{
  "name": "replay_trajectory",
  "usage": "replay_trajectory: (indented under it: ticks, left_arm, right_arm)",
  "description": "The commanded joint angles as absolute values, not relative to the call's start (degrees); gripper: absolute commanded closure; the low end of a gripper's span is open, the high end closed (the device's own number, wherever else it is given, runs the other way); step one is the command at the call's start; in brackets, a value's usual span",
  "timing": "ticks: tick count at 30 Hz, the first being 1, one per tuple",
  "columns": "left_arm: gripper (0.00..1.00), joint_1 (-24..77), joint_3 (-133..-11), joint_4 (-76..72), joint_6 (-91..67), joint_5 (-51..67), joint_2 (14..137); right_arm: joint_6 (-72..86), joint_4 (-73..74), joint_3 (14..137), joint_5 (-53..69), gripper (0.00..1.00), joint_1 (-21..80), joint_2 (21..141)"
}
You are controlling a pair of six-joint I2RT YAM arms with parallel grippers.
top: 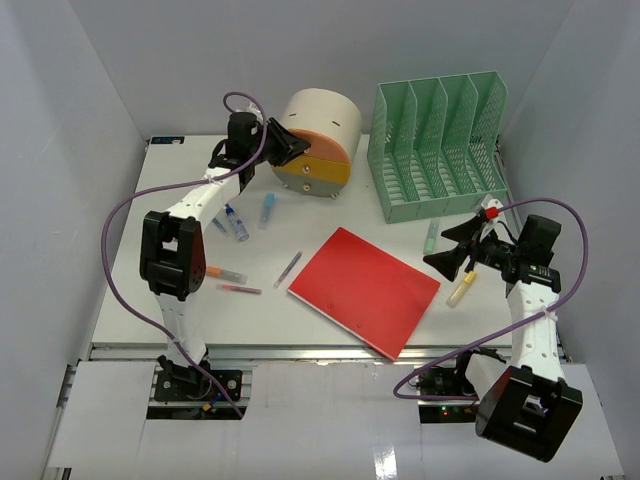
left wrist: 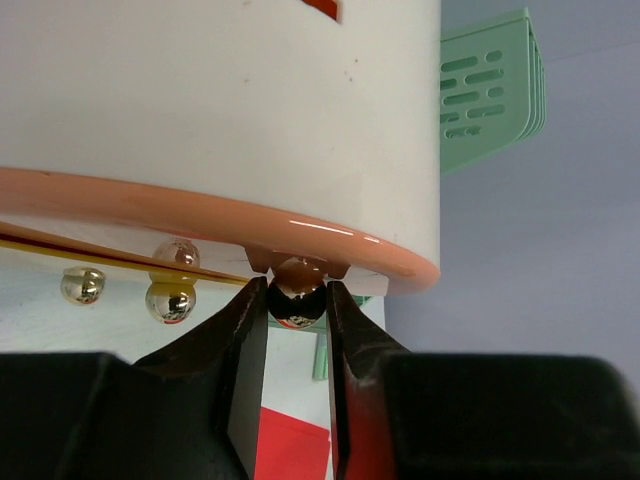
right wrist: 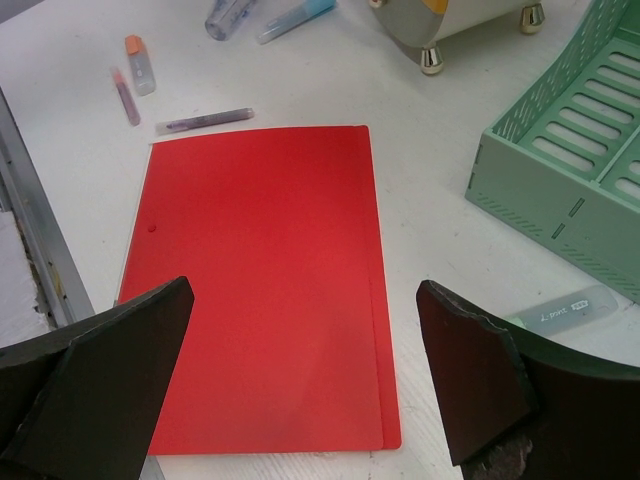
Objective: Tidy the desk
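Note:
The white desk [top: 150, 290] has a metal rail [top: 320, 352] along its front. A round white organizer [top: 318, 140] with orange and yellow drawers stands at the back. My left gripper [top: 287, 147] is at its left side. In the left wrist view this gripper [left wrist: 297, 292] is shut on a shiny round knob [left wrist: 297, 308] under the orange drawer rim [left wrist: 200, 215]. My right gripper [top: 455, 255] is open and empty above the right edge of the red folder [top: 365, 290]. In the right wrist view its fingers [right wrist: 130, 370] straddle the folder [right wrist: 260, 280].
A green slotted file rack [top: 440, 145] stands at the back right, also in the right wrist view [right wrist: 570, 130]. Several pens lie left of the folder, such as a purple one [top: 288, 268] and an orange-capped one [top: 225, 272]. A yellow marker [top: 462, 290] and a green marker [top: 432, 235] lie at the right.

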State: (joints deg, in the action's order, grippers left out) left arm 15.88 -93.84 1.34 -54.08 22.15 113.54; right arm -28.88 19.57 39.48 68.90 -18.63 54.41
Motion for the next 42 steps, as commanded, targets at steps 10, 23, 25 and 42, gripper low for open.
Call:
replay_trajectory:
  ticks: [10,23,25,42]
  left_arm:
    - [0.84,16.00,-83.64,0.44,-50.19,24.16,102.37]
    - [0.83,16.00,-70.92,-4.13,-48.27,27.09,92.89]
    - [0.75,16.00,-71.35,-4.16,-48.47,27.18,93.58]
    - [0.02,15.88,-69.35,-2.92,-44.46,28.04,89.53]
  right_arm:
    - [-28.58,18.55,38.94,71.00,0.00,-19.35,54.48]
    - [-28.56,18.37,38.56,70.53,0.00,-19.71,55.57]
    - [-28.56,18.37,38.50,70.29,0.00,-19.80,55.66]
    - [-28.57,18.08,38.23,68.23,0.00,-20.13,56.25]
